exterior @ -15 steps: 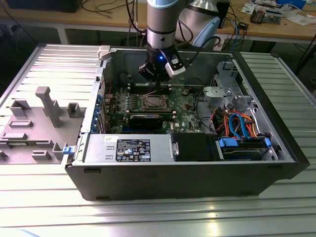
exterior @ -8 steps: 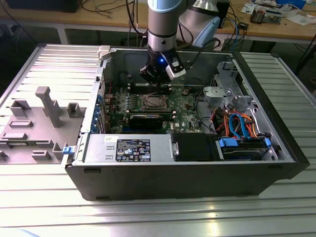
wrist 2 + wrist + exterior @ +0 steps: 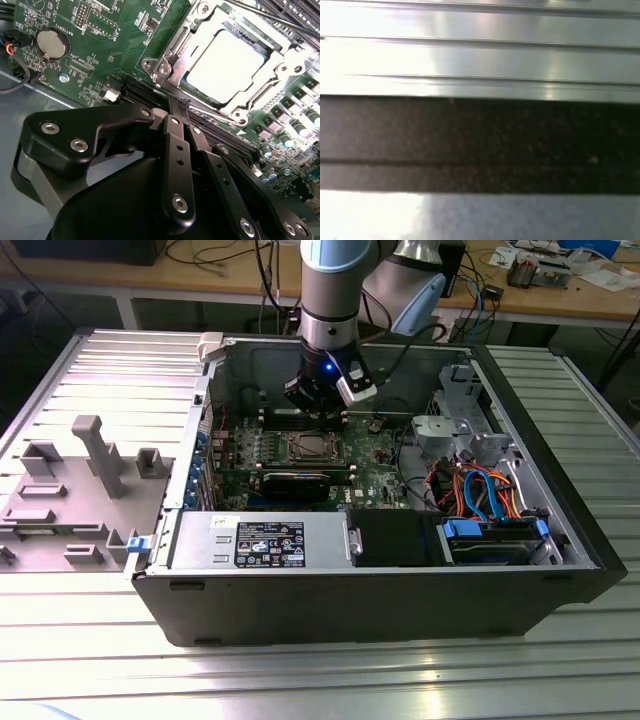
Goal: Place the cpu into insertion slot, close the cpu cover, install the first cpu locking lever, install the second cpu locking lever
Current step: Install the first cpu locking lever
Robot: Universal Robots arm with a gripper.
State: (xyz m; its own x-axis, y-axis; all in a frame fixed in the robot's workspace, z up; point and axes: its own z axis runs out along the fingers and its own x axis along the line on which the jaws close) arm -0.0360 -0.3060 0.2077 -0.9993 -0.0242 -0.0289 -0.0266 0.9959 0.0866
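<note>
Ribbed worktop bore the case. The cpu sat in the insertion slot, cpu cover down, levers seemingly undone. Jaws were pressed together.

Ribbed metal table glaring white under room light; computer case interior sitting in shadow; cpu top washing out pale, second wrist view.

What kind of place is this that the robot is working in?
Probably a robotics lab or electronics workshop: an open desktop computer case lies on a ribbed metal table, a robot arm reaches into it above the green motherboard, and a wooden bench strewn with cables runs behind.
</note>
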